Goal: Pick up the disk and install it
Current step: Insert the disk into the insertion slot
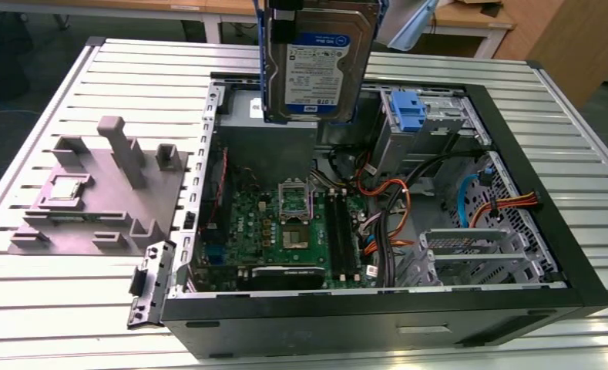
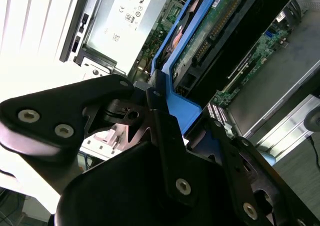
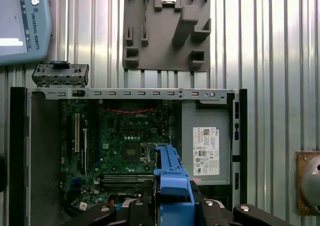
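Note:
The disk [image 1: 319,62] hangs upright in the air above the far side of the open computer case [image 1: 581,285], its white-and-blue label facing the exterior camera and its blue carrier running along both edges. In the first wrist view my gripper [image 3: 172,206] is shut on the carrier's blue edge [image 3: 172,178], with black fingers on either side. The second wrist view looks along the disk [image 2: 215,31] from behind the gripper [image 2: 175,131], showing its green underside and the blue frame between the black links.
Inside the case lie a green motherboard [image 1: 283,223], cable bundles, a blue-tabbed drive bay [image 1: 411,112] and a grey white-labelled power supply [image 3: 206,151]. A grey parts fixture [image 1: 88,200] sits on the slatted table at the exterior view's left. A teach pendant [image 3: 20,21] lies to the left of it in the first wrist view.

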`<state>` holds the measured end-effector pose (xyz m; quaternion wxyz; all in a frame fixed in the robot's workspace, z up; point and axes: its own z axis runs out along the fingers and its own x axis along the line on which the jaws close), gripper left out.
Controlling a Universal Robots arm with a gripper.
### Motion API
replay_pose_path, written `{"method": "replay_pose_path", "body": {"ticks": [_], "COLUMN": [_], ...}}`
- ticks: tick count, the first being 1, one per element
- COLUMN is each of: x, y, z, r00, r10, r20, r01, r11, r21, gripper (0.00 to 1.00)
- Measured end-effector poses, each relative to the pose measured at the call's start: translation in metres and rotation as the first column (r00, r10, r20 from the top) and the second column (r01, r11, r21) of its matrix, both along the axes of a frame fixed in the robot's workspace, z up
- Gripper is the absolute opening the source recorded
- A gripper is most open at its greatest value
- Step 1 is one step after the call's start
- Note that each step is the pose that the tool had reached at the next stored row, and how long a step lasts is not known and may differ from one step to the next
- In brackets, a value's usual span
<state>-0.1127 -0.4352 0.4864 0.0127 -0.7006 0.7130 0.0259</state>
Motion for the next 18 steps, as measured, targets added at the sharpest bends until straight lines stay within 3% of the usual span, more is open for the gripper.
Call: {"method": "replay_pose_path", "body": {"ticks": [14,18], "x": [0.0000,0.0000], "y": [-0.0181,-0.0199], "z": [-0.0001,-0.0001], "r00": [1.0000,1.0000], "r10": [0.000,0.000], "r20": [-0.0001,-0.0001], "r01": [0.000,0.000], "r11": [0.9999,0.9999], "r21": [-0.0107,-0.0139], "gripper": [0.37,0.37]}}
